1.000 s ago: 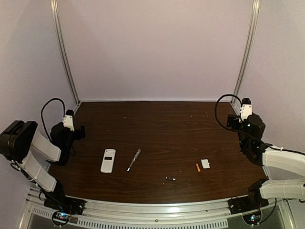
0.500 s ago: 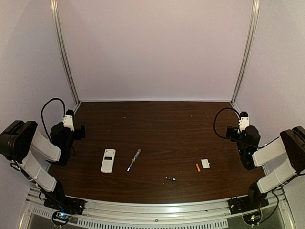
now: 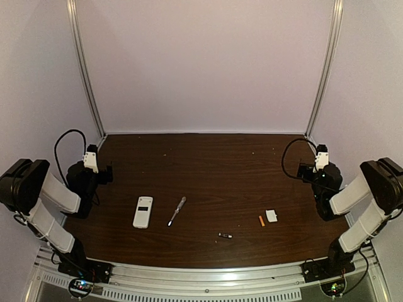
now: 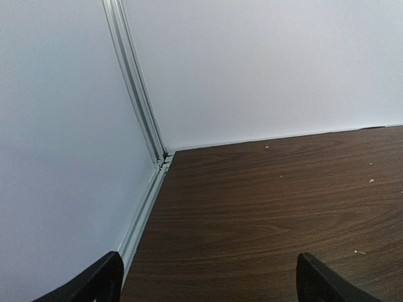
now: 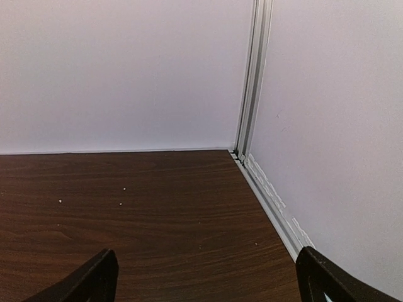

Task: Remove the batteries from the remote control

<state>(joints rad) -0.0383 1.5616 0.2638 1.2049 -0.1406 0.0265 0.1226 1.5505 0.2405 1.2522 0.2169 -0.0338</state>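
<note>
Our left gripper (image 4: 210,280) and right gripper (image 5: 208,278) gape empty; we risk rolling the loose batteries (image 3: 262,221) off the table (image 3: 208,170) with a careless sweep.

The remote control (image 3: 143,212) lies flat on my left side of the table (image 3: 208,163). It is a small white bar, plain back up, with a dark rectangular recess showing toward its far end. The orange battery (image 3: 262,221) lies loose well off to my right, pointing roughly away from me. A darker battery (image 3: 225,235) lies crosswise between them, nearer my edge.
</note>
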